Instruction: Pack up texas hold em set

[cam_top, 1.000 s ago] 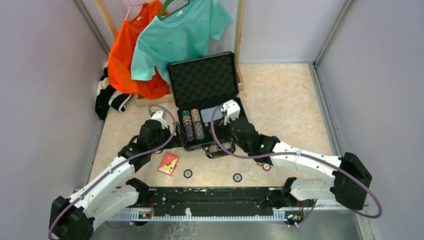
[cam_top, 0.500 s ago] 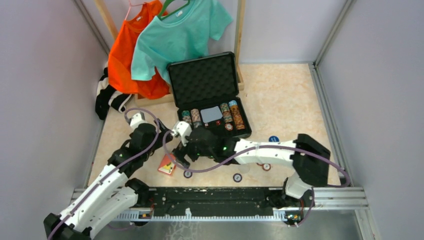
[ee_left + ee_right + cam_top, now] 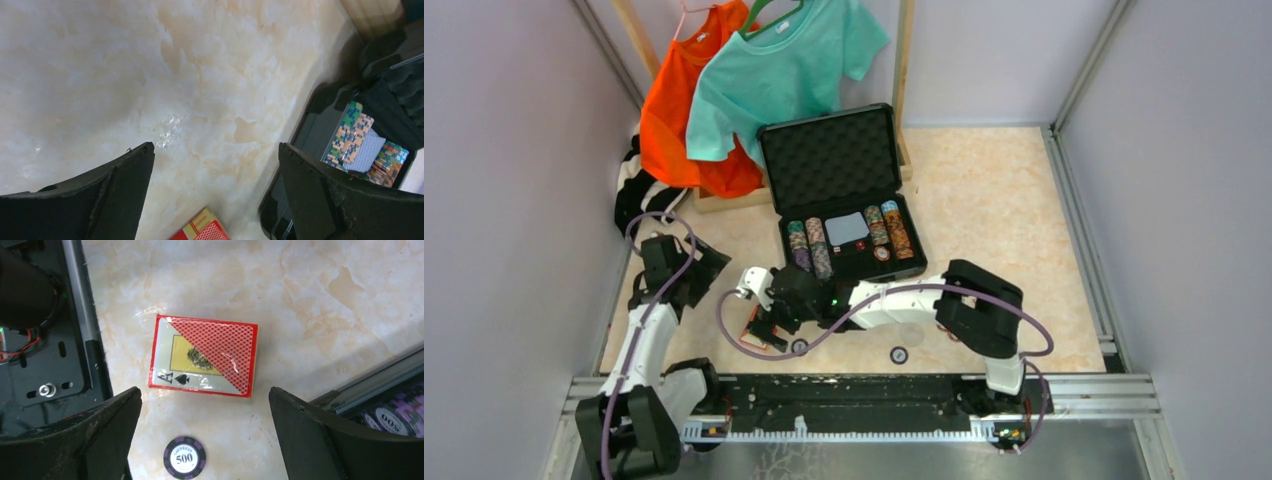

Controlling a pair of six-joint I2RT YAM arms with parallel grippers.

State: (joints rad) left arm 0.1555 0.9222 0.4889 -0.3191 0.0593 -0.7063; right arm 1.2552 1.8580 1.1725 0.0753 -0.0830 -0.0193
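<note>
The black briefcase (image 3: 829, 157) stands open at the back, its foam lid up and its tray (image 3: 860, 263) holding rows of poker chips (image 3: 809, 245). In front of it the red-orange card box (image 3: 204, 356) lies flat on the table. My right gripper (image 3: 204, 392) hovers open just over the box's near edge, with a purple 500 chip (image 3: 184, 457) between its fingers lower down. It holds nothing. My left gripper (image 3: 216, 147) is open and empty above bare table at the left, apart from the case edge (image 3: 310, 125). A corner of the card box (image 3: 202, 231) shows below it.
A second loose chip (image 3: 899, 354) lies near the front rail (image 3: 854, 390). Orange and teal shirts (image 3: 774, 70) hang behind the case, and a black-and-white cloth (image 3: 634, 195) lies at the left wall. The right arm (image 3: 894, 295) crosses in front of the case.
My right arm swung from the case tray leftward and down over the card box, its jaws opening wider. My left arm pulled back toward the left wall.
</note>
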